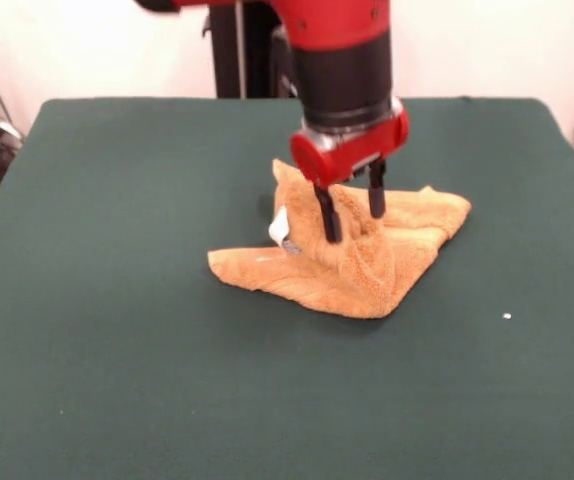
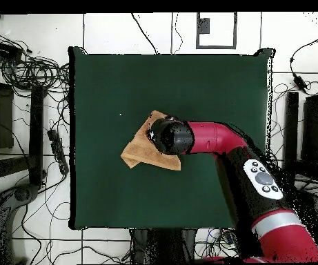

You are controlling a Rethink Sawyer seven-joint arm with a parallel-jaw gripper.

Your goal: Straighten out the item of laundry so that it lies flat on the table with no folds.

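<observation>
The orange-tan towel (image 1: 352, 270) lies crumpled near the middle of the green table (image 1: 117, 330). It has folded layers and a raised peak at its back left. Its white label tag (image 1: 281, 228) shows on the left side. My gripper (image 1: 352, 212) points down onto the towel. Its two black fingers (image 1: 327, 215) stand apart, open, either side of a raised ridge of cloth. In the overhead view the arm's black wrist (image 2: 172, 136) covers the gripper and part of the towel (image 2: 137, 153). The table (image 2: 120, 83) extends well beyond the towel.
A small white speck (image 1: 507, 317) lies on the table to the right of the towel. Cables and dark equipment (image 2: 23, 124) lie on the floor beside the table. The pedestal (image 1: 242, 50) stands at the far edge.
</observation>
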